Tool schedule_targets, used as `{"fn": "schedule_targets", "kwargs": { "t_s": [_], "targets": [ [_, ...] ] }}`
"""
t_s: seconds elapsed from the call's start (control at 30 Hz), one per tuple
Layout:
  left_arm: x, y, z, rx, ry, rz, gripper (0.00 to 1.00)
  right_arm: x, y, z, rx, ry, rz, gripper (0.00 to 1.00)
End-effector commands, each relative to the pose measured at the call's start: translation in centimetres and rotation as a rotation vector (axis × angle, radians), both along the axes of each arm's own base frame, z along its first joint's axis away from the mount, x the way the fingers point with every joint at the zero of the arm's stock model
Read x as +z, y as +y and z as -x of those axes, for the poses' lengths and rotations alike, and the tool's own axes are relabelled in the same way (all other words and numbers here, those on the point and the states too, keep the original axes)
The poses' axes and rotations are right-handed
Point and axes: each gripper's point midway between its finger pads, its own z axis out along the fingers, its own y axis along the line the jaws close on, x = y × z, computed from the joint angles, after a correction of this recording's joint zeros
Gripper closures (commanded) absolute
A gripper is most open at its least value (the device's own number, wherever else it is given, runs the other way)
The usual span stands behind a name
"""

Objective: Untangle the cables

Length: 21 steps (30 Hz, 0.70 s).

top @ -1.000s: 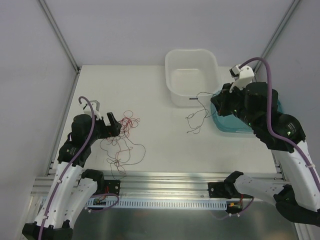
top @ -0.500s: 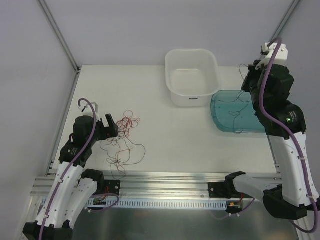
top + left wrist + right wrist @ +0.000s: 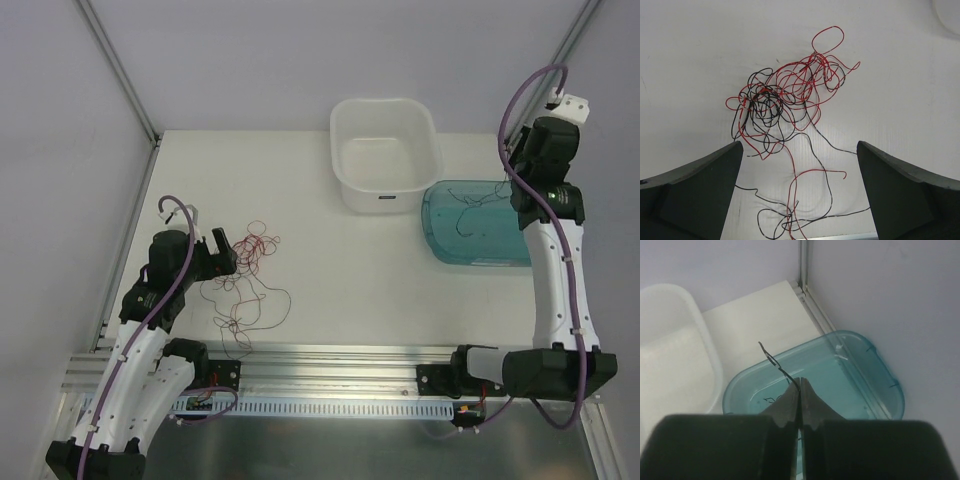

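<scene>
Your left hand (image 3: 799, 150) hangs wide open, holding nothing, low over the tangle of red and black cables (image 3: 782, 97). The tangle lies on the desk (image 3: 900, 75), with loose strands trailing back between the fingers. Your right hand (image 3: 799, 383) is pinched closed on one black wire (image 3: 774, 361), held above the teal tub (image 3: 850, 375), where more dark strands lie.

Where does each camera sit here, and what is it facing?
Top: above and behind the bases, looking down on the table; both arms show.
Left wrist: low over the wire tangle, framed by the open left claw.
Right wrist: high over the blue tray and white tub; the right claw pinches a black wire.
Shared: top and left wrist both see the wire tangle.
</scene>
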Motion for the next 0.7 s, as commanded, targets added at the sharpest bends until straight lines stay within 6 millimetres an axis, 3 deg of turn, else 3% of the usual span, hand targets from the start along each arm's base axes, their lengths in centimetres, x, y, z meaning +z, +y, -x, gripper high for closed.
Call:
{"fn": "schedule_targets", "kwargs": {
  "t_s": [0.0,0.03,0.07,0.1,0.13,0.17,0.27,0.4,0.47,0.57,0.67],
  "targets": [
    [0.4,0.1,-0.3,-0.003,-0.022,-0.013,0.01,-5.2,-1.3,-2.5,-0.048,0.031,-0.113,0.99],
    [0.4,0.2,-0.3,-0.002,-0.020,-0.015,0.01,-6.5,-1.6,-2.8,-0.060,0.049,-0.134,0.99],
    [0.3,0.1,-0.3,-0.004,-0.018,-0.012,0.01,-10.9,-2.3,-3.6,-0.083,0.140,-0.183,0.96],
    [0.4,0.1,-0.3,-0.004,-0.020,-0.012,0.01,-11.0,-2.3,-3.6,-0.081,0.141,-0.185,0.95],
    [0.3,0.1,-0.3,-0.007,-0.017,-0.012,0.01,-12.5,-2.5,-3.7,-0.103,0.167,-0.215,0.95],
    [0.3,0.0,-0.3,-0.008,-0.017,-0.011,0.01,-15.3,-3.3,-3.9,-0.144,0.223,-0.251,0.95],
    [0.3,0.1,-0.3,-0.004,-0.017,-0.013,0.01,-19.0,-4.6,-3.4,-0.223,0.316,-0.277,0.86],
    [0.1,0.0,-0.4,-0.009,-0.009,-0.011,0.01,-18.1,-5.3,-2.3,-0.276,0.310,-0.261,0.32],
    [0.1,-0.1,-0.4,-0.012,-0.004,-0.010,0.01,-17.4,-4.9,-1.6,-0.276,0.305,-0.275,0.18],
    [-0.3,-0.3,-0.5,-0.022,0.013,-0.008,0.01,-15.8,-2.9,-0.9,-0.196,0.295,-0.306,0.11],
    [-0.6,-0.4,-0.5,-0.030,0.031,-0.006,0.01,-14.6,1.3,-0.4,-0.026,0.308,-0.315,0.08]
  ]
}}
